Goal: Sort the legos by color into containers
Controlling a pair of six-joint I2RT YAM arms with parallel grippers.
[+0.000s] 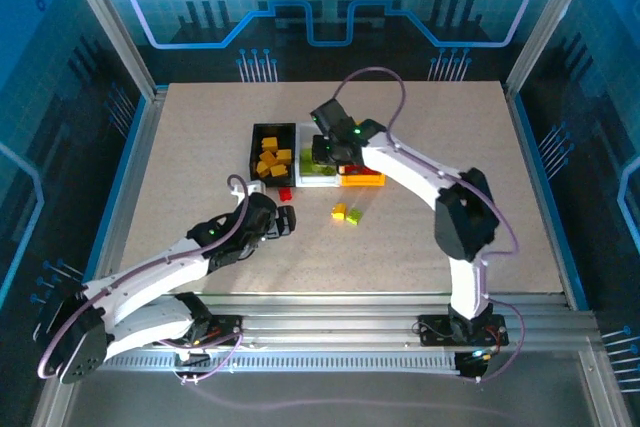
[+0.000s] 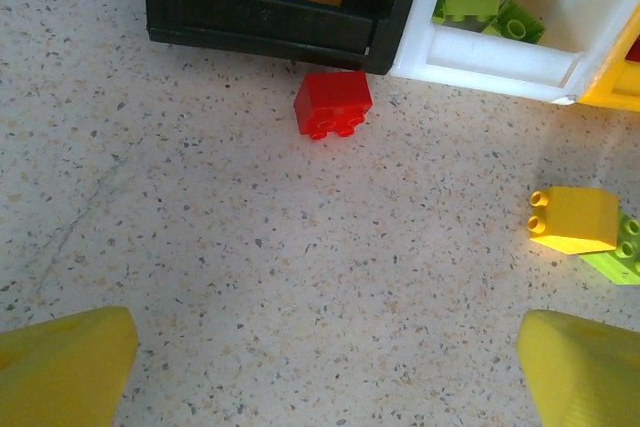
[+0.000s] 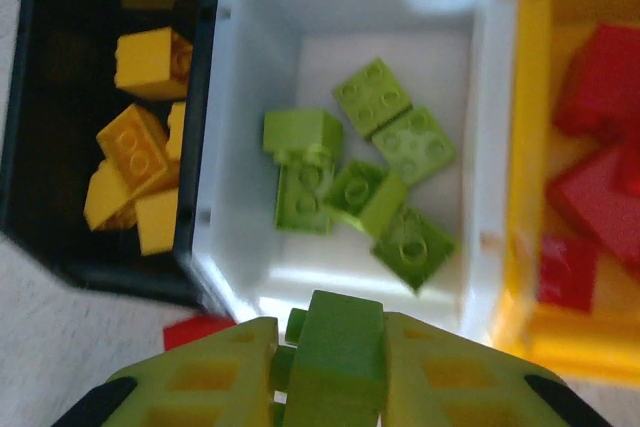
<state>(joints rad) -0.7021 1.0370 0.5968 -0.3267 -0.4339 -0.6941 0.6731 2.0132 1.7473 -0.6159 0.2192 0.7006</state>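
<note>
1. Clamping a lime brick (image 3: pixel 340 332) between its fingers, the right gripper (image 3: pixel 335 377) hangs over the near rim of the white bin (image 3: pixel 345 17).
2. That bin holds about half a dozen lime bricks (image 3: pixel 372 97), lying loose on its floor.
3. On its left, the black bin (image 3: pixel 60 247) holds orange-yellow bricks (image 3: pixel 150 62). On its right, the yellow bin (image 3: pixel 530 97) holds red bricks (image 3: pixel 600 82).
4. All three bins touch in a row, past mid-tabletop toward the far edge.
5. The left gripper (image 2: pixel 320 367) stands wide open and empty, low over bare tabletop (image 2: pixel 250 277), nearer the near edge than the bins.
6. A red brick (image 2: pixel 333 104) lies just beside the black bin's near right corner.
7. A yellow brick (image 2: pixel 573 219) and a loose lime brick (image 2: pixel 622 252) touch each other, near the tabletop's middle.
</note>
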